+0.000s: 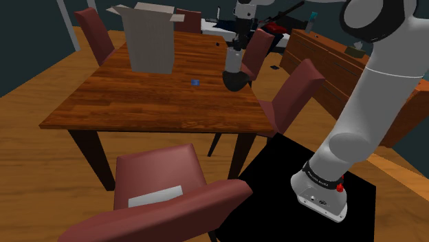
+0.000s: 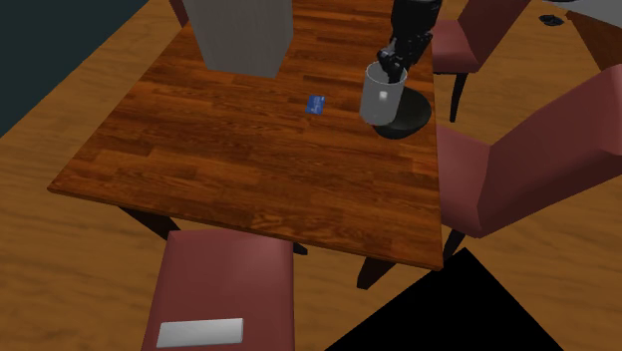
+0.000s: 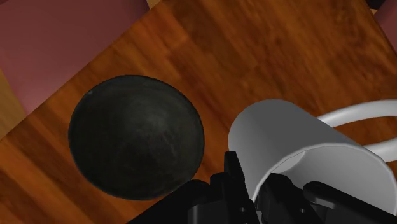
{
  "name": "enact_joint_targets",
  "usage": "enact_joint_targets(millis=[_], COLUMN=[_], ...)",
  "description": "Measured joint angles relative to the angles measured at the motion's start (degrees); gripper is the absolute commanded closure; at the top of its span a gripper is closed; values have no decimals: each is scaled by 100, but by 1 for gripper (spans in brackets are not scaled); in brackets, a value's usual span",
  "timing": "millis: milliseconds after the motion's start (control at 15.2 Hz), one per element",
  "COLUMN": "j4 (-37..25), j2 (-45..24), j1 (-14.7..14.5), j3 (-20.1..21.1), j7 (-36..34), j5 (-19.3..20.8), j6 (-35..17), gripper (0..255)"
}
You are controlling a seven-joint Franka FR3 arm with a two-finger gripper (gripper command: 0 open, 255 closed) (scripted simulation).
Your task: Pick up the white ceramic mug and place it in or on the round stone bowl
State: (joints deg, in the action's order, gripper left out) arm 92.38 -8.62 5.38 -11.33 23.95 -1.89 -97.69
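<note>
Clasping white mug (image 2: 382,97), pincer (image 2: 390,70) near bowl (image 3: 137,135)

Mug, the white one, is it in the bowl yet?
Not yet. Picking up is done: the black fingers clasp the rim of the white round mug, lifted off the brown wooden table. Right now it hangs close by the dark round bowl, not inside. Left: bring it over, lower it, let go.

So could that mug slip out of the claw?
Maybe. The gripper pinches the white mug only by its rim wall, and its smooth side looks slippery. It looks rigid, so it would likely chip if dropped. Set in the rounded dark bowl, it may lean.
</note>
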Motion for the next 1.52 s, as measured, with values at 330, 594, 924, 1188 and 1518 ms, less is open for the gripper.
enact_joint_targets(millis=[330, 594, 924, 1188, 1518], j4=[-948, -2094, -1998, -1691, -1236], j2=[-672, -1383, -1518, -1514, -1477], j1=[424, 805, 866, 852, 821], j3=[-231, -345, -355, -352, -346], j7=[628, 1044, 1136, 1149, 1156], j5=[-156, -331, -363, -364, -360], j6=[303, 760, 537, 235, -182], gripper=[255, 255, 255, 255, 255])
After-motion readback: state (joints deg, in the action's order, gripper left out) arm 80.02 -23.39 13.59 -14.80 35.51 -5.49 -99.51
